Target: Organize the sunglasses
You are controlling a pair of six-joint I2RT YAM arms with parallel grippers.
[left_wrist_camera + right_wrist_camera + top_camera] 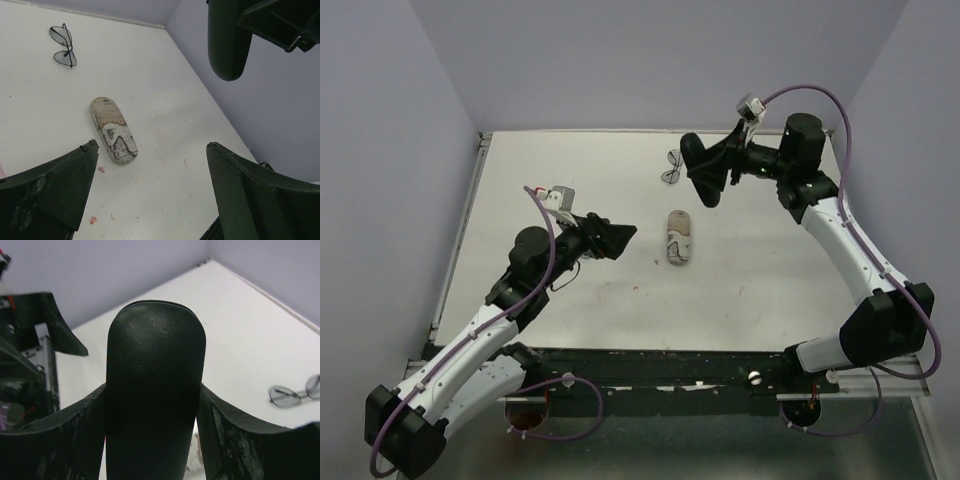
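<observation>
The left gripper (pixel 152 150) is hovering over the table (pixel 570 310) with its fingers spread wide and nothing between them. Just ahead of and below its fingertips, a map-printed beige pouch (pixel 113 130) is lying flat. Farther out, across from this hand, the right gripper (pixel 712 170) is clamping a black oblong case (pixel 155 365) and holding it raised off the surface. Beyond the pouch, beside the right hand and apart from the case, the dark-framed sunglasses (pixel 63 46) are lying on the table, and no other pair is showing.

The step in hand is probably passing the case to the left hand. The free left hand is looking ready for it. It should be staying open to meet the case, with a finger on each side of it, then closing gently on it. Meanwhile the right hand should be bringing the case over to the left hand.
</observation>
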